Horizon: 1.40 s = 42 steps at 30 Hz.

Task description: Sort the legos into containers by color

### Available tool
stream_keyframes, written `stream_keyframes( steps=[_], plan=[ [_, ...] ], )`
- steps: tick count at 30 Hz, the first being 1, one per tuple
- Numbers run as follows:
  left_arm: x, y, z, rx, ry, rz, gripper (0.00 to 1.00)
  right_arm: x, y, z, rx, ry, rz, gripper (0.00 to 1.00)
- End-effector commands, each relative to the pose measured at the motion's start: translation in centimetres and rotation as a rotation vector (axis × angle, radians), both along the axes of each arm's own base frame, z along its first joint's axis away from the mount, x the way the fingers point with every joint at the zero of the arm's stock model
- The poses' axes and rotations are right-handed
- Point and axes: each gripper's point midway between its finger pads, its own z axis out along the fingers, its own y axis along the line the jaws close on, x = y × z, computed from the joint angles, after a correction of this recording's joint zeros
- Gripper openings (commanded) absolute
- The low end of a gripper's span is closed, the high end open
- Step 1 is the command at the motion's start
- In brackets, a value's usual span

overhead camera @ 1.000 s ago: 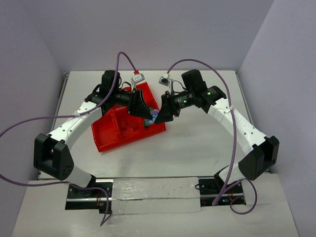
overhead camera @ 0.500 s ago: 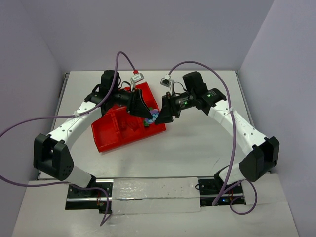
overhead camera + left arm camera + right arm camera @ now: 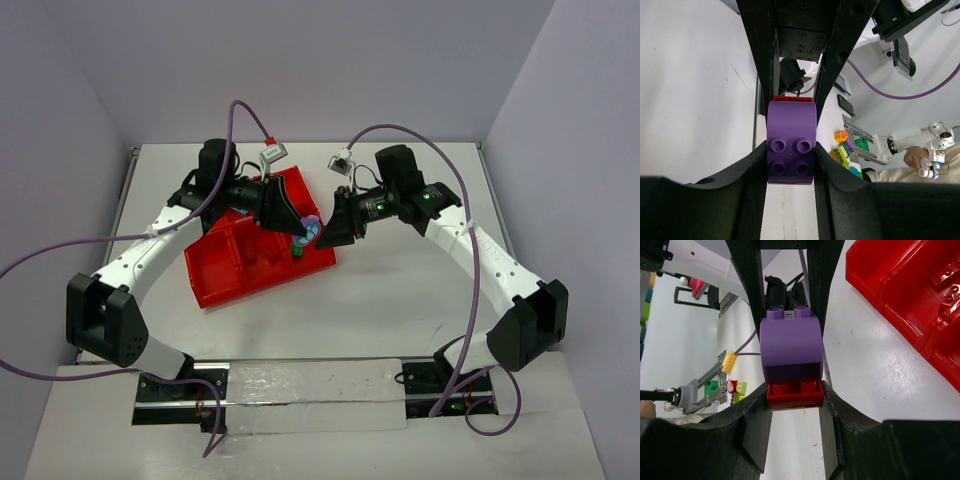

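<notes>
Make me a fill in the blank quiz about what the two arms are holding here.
The left gripper and right gripper are both ____ on one stack. In it, the brick stuck to the purple brick is ____. The tray lies under the ____ arm.
Missing: shut, red, left.

This is a robotics lab test cell. In the overhead view, a left arm [image 3: 140,258] and a right arm [image 3: 490,255] are bolted to a mounting rail [image 3: 320,390] at the bottom. They trail purple cables [image 3: 471,300] over a white table [image 3: 400,300] boxed in by plain walls [image 3: 320,60]. The props are toys: legos [image 3: 312,230] and a red tray [image 3: 225,272]. The lower right of the left wrist view shows another white rig [image 3: 900,142], loose bricks [image 3: 842,152] and a person in beige [image 3: 945,167].
</notes>
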Motion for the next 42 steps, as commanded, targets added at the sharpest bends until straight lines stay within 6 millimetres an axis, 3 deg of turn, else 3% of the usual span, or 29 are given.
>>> stream_keyframes(
  steps=[1, 6, 15, 19, 20, 23, 24, 25, 26, 28, 29, 32, 35, 36, 40, 42],
  plan=[
    [-0.9, 0.5, 3.0, -0.054, -0.08, -0.027, 0.0, 0.3, -0.2, 0.9, 0.03, -0.076, -0.014, 0.0],
    [-0.4, 0.8, 3.3, -0.058, -0.087, -0.011, 0.0, 0.0, -0.4, -0.1, 0.021, -0.052, -0.007, 0.0],
    [1.5, 3.1, 5.0, -0.085, -0.117, 0.073, 0.0, -0.4, -0.6, -2.4, -0.007, -0.007, 0.0, 0.0],
    [2.9, 4.6, 5.6, -0.075, -0.128, 0.167, 0.0, 0.4, -0.6, -3.5, -0.044, 0.007, -0.038, 0.0],
    [4.2, 5.1, 5.1, -0.045, -0.105, 0.254, 0.0, 0.8, -0.5, -3.5, -0.054, 0.01, -0.06, 0.0],
    [7.1, 7.0, 2.2, 0.073, 0.003, 0.497, 0.0, 3.0, -0.5, -3.9, -0.106, 0.0, -0.166, 0.0],
    [7.9, 7.8, 1.5, 0.113, 0.03, 0.576, 0.0, 3.0, -0.4, -3.9, -0.108, 0.007, -0.168, 0.0],
    [8.4, 8.8, -0.7, 0.183, 0.087, 0.667, 0.0, 4.3, -0.5, -4.1, -0.143, -0.009, -0.234, 0.0],
    [8.0, 11.2, -3.7, 0.343, 0.163, 0.842, 0.0, 5.3, -0.2, -4.3, -0.17, 0.007, -0.305, 0.0],
    [8.4, 15.2, -6.7, 0.51, 0.183, 1.087, 0.0, 6.1, 0.2, -4.4, -0.187, 0.015, -0.345, 0.0],
    [7.5, 16.9, -8.2, 0.575, 0.214, 1.176, 0.0, 6.5, 0.7, -4.3, -0.187, 0.014, -0.362, 0.0],
    [5.1, 20.3, -9.0, 0.642, 0.249, 1.372, 0.0, 7.1, 2.5, -3.9, -0.17, 0.003, -0.397, 0.0],
    [4.1, 22.8, -10.2, 0.693, 0.274, 1.516, 0.0, 7.6, 4.0, -4.0, -0.165, 0.011, -0.423, 0.0],
    [3.7, 23.6, -11.4, 0.728, 0.289, 1.554, 0.0, 7.9, 5.0, -3.8, -0.161, 0.006, -0.434, 0.0],
    [3.3, 24.8, -15.0, 0.828, 0.355, 1.603, 0.0, 9.3, 7.9, -4.7, -0.195, 0.012, -0.507, 0.0],
    [3.5, 25.4, -15.9, 0.855, 0.359, 1.637, 0.0, 9.8, 8.8, -5.2, -0.209, 0.012, -0.528, 0.0]
  ],
)
